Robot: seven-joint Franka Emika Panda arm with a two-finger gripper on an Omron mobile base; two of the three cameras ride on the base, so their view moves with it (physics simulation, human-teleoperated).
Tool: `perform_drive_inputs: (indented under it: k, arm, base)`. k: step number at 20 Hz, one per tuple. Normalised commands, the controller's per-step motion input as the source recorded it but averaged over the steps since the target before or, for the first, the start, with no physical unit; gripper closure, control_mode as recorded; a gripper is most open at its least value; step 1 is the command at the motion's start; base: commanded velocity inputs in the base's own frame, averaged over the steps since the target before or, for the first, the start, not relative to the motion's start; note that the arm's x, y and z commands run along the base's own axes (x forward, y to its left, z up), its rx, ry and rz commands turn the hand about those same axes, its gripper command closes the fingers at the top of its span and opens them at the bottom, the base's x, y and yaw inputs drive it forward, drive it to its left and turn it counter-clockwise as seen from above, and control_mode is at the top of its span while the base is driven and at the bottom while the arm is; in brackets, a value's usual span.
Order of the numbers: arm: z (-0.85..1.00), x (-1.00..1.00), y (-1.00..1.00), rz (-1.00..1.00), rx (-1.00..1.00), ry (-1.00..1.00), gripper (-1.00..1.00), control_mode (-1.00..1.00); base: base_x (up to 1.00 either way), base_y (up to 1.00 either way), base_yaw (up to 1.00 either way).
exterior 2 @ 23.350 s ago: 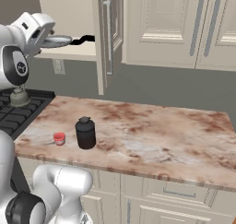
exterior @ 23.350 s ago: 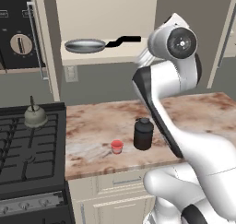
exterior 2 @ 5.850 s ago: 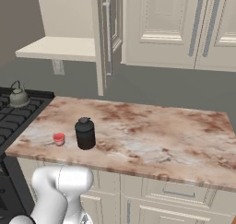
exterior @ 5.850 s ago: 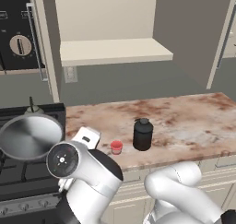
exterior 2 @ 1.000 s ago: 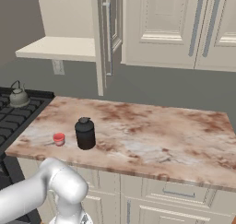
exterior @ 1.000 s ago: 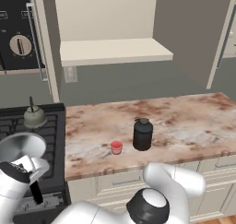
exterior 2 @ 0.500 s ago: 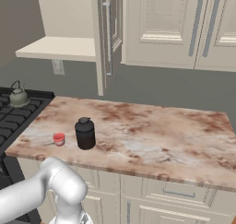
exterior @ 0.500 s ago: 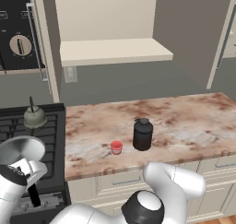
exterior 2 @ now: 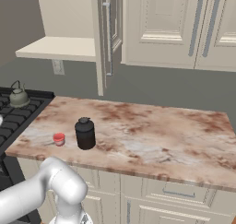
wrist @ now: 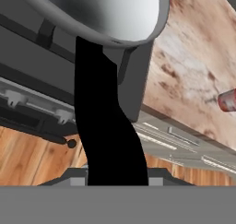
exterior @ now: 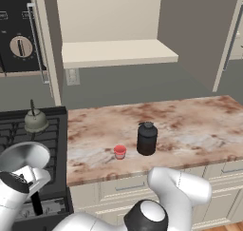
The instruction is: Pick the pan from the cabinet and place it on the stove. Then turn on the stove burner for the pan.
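So the white arm is bent way down into the lower left of the left base view, elbow at the bottom centre, with the gripper [exterior: 34, 204] low in front of the black gas stove [exterior: 50, 130]. It's clamped on the long black handle [wrist: 103, 126] of the shallow silver-grey metal pan [exterior: 24, 157], which runs up the middle of the hand view from between the fingers. The pan bowl sits over the stove's front grates at lower left, below the small grey-green kettle [exterior: 35, 121]. Compared with a second ago, pan and hand look almost unchanged, maybe a hair lower. The cream cabinet shelf [exterior: 116, 52] at the top is bare. On the marbled brown counter [exterior: 190, 120], the black jar [exterior: 146, 139] and small red cup [exterior: 120, 152] haven't moved.
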Motion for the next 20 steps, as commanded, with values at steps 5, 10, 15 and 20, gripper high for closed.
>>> perform_drive_inputs:
  k: [5,10,15,20]
  arm:
    - [-0.13,0.17,-0.08,-0.05,0.01,0.0,1.0,-1.0]
    - [-0.13,0.19,-0.01,-0.03,0.0,0.02,1.0,-1.0]
    - [-0.19,0.14,0.0,-0.01,0.0,0.02,1.0,-1.0]
    - [-0.19,0.15,0.09,-0.01,-0.02,0.02,1.0,-1.0]
  base:
    - [0.0,0.0,0.0]
    - [0.0,0.0,0.0]
    - [0.0,0.0,0.0]
    - [0.0,0.0,0.0]
